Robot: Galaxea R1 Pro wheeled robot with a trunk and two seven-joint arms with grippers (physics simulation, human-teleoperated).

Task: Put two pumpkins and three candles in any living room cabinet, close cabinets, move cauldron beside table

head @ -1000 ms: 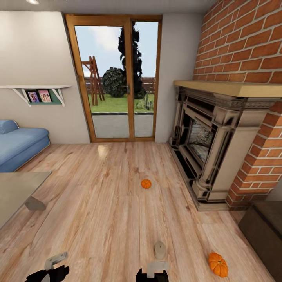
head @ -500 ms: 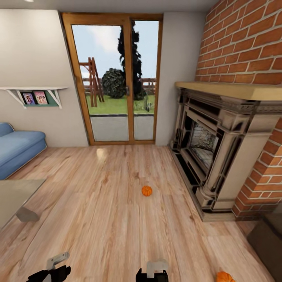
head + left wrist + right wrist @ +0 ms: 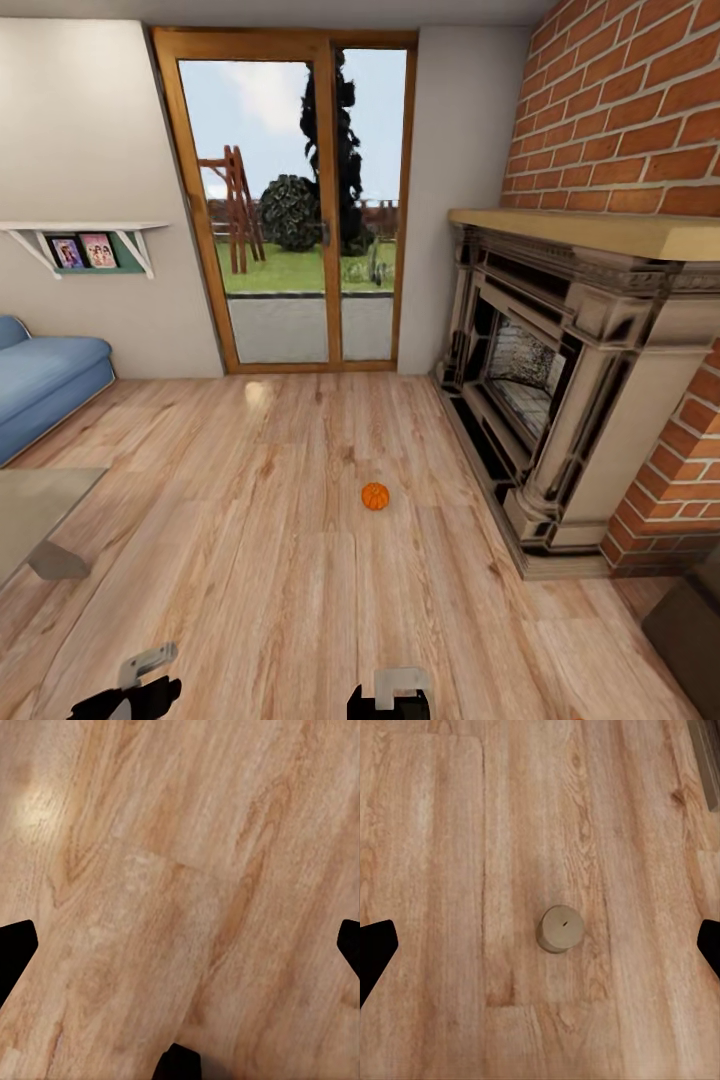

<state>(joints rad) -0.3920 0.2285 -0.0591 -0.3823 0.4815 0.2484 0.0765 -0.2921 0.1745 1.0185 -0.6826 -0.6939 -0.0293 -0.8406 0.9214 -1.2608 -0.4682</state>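
One small orange pumpkin (image 3: 375, 496) sits on the wood floor mid-room, left of the fireplace and well ahead of both arms. In the right wrist view a short grey-beige candle (image 3: 560, 928) stands upright on the floor below the gripper, between the two dark fingertips (image 3: 376, 945) that sit far apart at the frame edges. My right gripper (image 3: 395, 690) is open and holds nothing. My left gripper (image 3: 140, 678) is open too, over bare floorboards (image 3: 180, 892). A dark brown corner of the cabinet (image 3: 690, 628) shows at the lower right.
A brick fireplace (image 3: 560, 370) with a stone surround juts from the right wall. A glass patio door (image 3: 300, 210) is straight ahead. A blue sofa (image 3: 45, 385) and a grey table (image 3: 35, 505) stand at the left. Open floor lies between them.
The whole head view has shifted: the nearer pumpkin and the candle by the right gripper have slid out at the bottom edge, and the far pumpkin sits lower in the picture. Both grippers look unchanged.
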